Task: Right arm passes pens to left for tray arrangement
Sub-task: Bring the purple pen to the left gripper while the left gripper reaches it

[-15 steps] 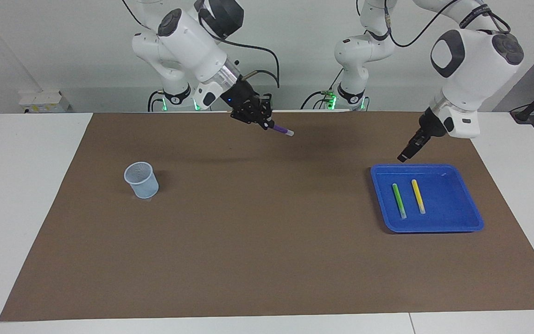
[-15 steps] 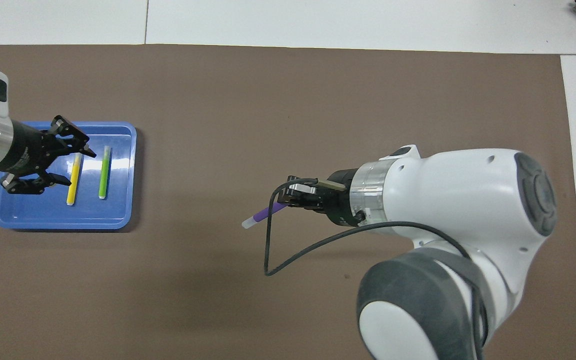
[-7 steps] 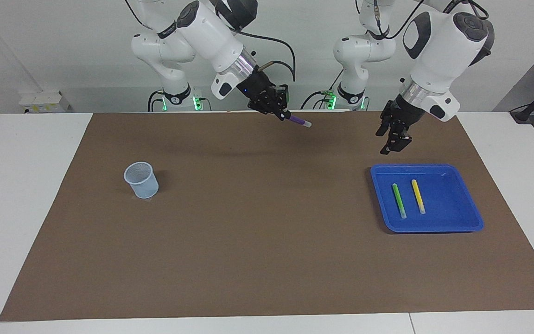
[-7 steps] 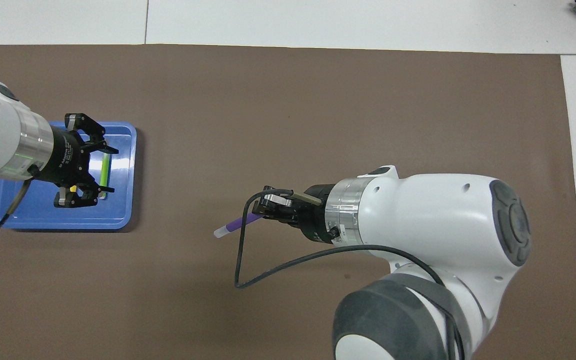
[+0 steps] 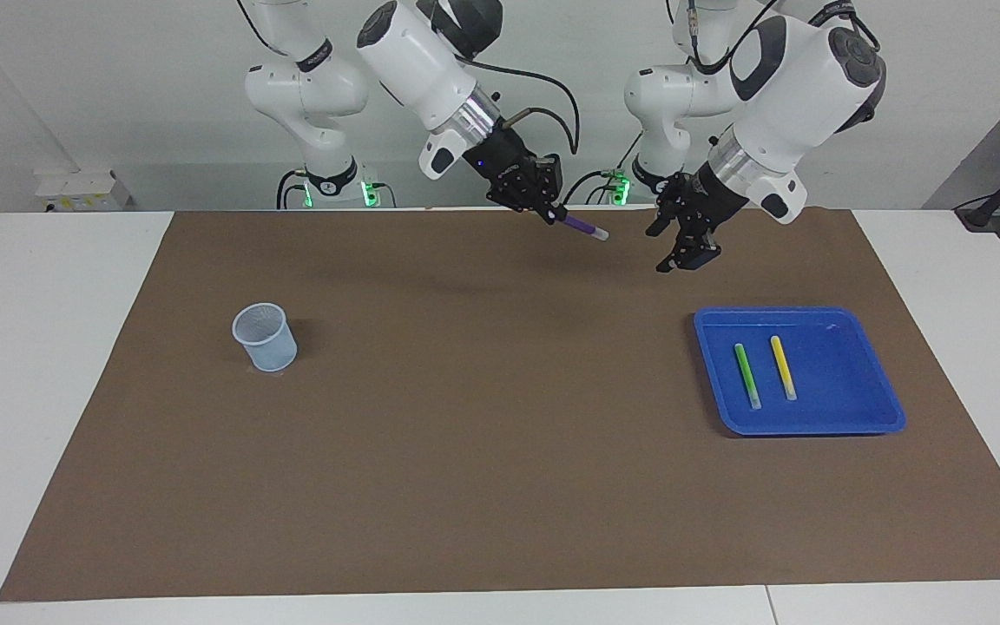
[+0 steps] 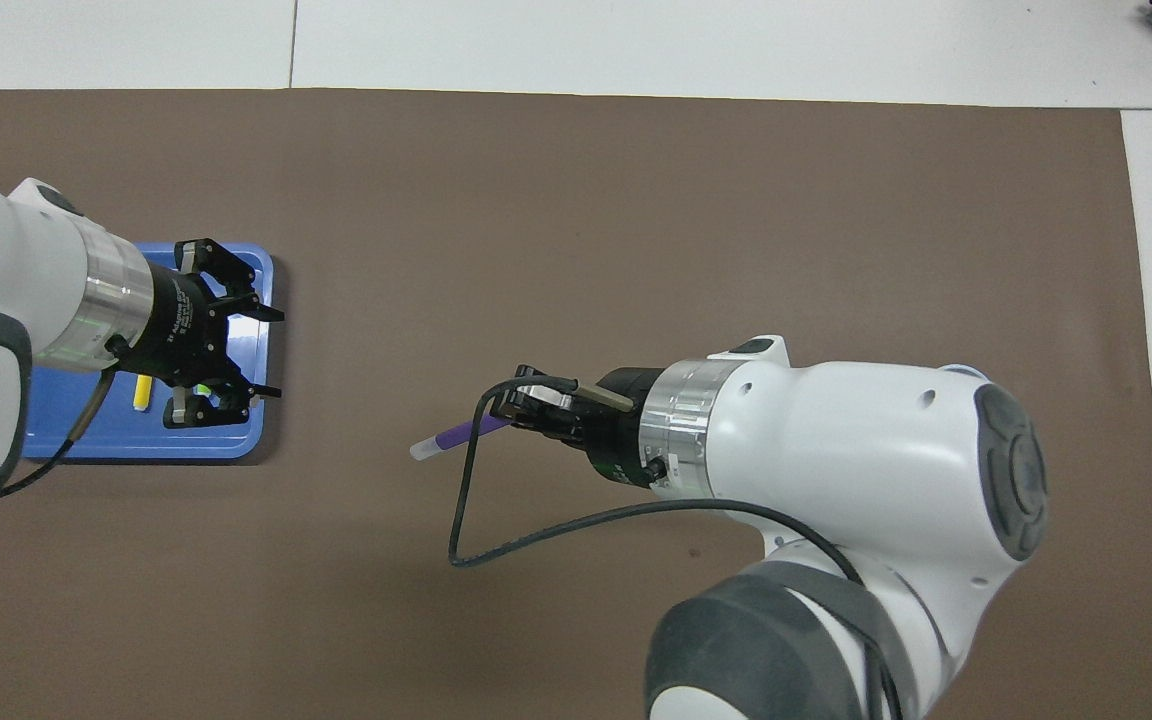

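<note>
The purple pen (image 5: pixel 582 227) is in the air over the brown mat (image 5: pixel 500 417), clamped by its dark end in the right hand (image 5: pixel 552 211), with its pale tip pointing toward the left arm's end of the counter (image 5: pixel 57 347) and slanting a little downward. The left hand (image 5: pixel 680 246) hangs just apart from that tip, its fingers (image 5: pixel 693 253) spread wide around nothing, with a clear gap between them and the pen. The step in hand looks like the handover of the third pen, and doing it well probably means lining the open jaws up so that they straddle the free, pale half of the pen squarely, not at an angle to its slant. The left hand should likely close well clear of the right hand's fingertips, so the two do not collide and the pen is not levered sideways. The right hand ought to let go only once the left has a firm hold; a slim, smooth barrel could slip or swing if gripped near its very end. The blue tray (image 5: pixel 886 408) sits at the left arm's end of the counter, with the green pen (image 5: pixel 746 375) and the yellow pen (image 5: pixel 783 367) lying in it side by side, slightly apart. Bare tray floor shows beside them, so the purple one could be laid parallel. The pale mesh cup (image 5: pixel 265 337) stands well apart, toward the right arm's end.
</note>
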`<state>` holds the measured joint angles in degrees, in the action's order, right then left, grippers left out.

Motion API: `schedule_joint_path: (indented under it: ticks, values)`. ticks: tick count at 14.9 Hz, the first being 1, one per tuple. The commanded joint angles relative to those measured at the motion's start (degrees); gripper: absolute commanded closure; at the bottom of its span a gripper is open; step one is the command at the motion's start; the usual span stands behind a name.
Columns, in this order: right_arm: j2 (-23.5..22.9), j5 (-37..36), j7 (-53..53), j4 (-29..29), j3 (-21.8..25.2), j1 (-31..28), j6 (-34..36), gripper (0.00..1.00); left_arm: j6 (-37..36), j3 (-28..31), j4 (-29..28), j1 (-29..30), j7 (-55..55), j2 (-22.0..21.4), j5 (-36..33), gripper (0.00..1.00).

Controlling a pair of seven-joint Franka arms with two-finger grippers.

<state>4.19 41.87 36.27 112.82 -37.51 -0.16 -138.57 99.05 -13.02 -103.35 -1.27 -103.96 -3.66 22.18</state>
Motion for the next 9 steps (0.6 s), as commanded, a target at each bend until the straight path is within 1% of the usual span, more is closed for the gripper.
schedule_joint_path:
  ticks: [1, 2, 3, 4, 6, 9]
  values:
    - [0.9, 2.34, 0.2, 1.18, -0.02, -0.01, -1.17, 1.0, 0.09, 0.54, -1.68, -1.97, -6.14, -2.5, 1.64, 0.16]
    - [0.82, 2.34, 0.2, 1.18, -0.02, -0.01, -1.26, 1.0, 0.36, 0.54, -1.59, -2.68, -7.21, -2.58, 1.64, 0.06]
    - [0.82, 2.34, 0.2, 1.18, -0.02, -0.01, -1.35, 1.0, 0.45, 0.54, -1.68, -3.56, -7.56, -2.67, 1.64, 0.05]
    - [0.64, 2.43, 0.2, 1.09, -0.02, -0.01, -2.48, 1.0, 0.71, 0.54, -2.03, -4.35, -8.61, -3.11, 1.64, 0.01]
    - [0.38, 4.61, 0.56, 1.18, -0.02, 0.42, -5.12, 1.0, 0.8, 0.54, -2.55, -6.1, -10.2, -3.37, 1.64, 0.0]
    - [0.11, 4.89, 0.38, 1.18, -0.02, 0.51, -5.13, 1.0, 1.41, 0.54, -3.87, -8.3, -13.45, -4.34, 1.64, 0.0]
